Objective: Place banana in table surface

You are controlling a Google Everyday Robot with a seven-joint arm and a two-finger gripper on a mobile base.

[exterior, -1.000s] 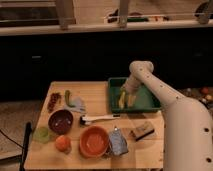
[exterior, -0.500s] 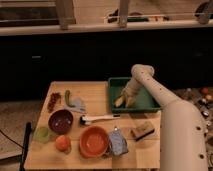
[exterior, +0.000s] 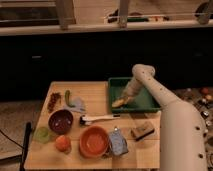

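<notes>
The banana [exterior: 118, 103] is pale yellow and lies in the front left part of the green tray [exterior: 145, 104], at the back right of the tan wooden table surface [exterior: 95, 106]. My white arm comes in from the lower right and bends down into the tray. My gripper [exterior: 125, 99] is at the banana's right end, low over the tray floor. The arm's wrist covers the fingers.
A white-handled brush [exterior: 99, 118] lies mid-table. A purple bowl [exterior: 61, 121], orange bowl [exterior: 94, 141], orange fruit [exterior: 62, 143], green cup [exterior: 42, 134], green vegetable [exterior: 67, 97], blue-grey pouch [exterior: 118, 142] and brown block [exterior: 142, 131] crowd the left and front.
The arm has moved down, and the gripper has come low by the banana. The banana appears shifted slightly toward the tray's front left.
</notes>
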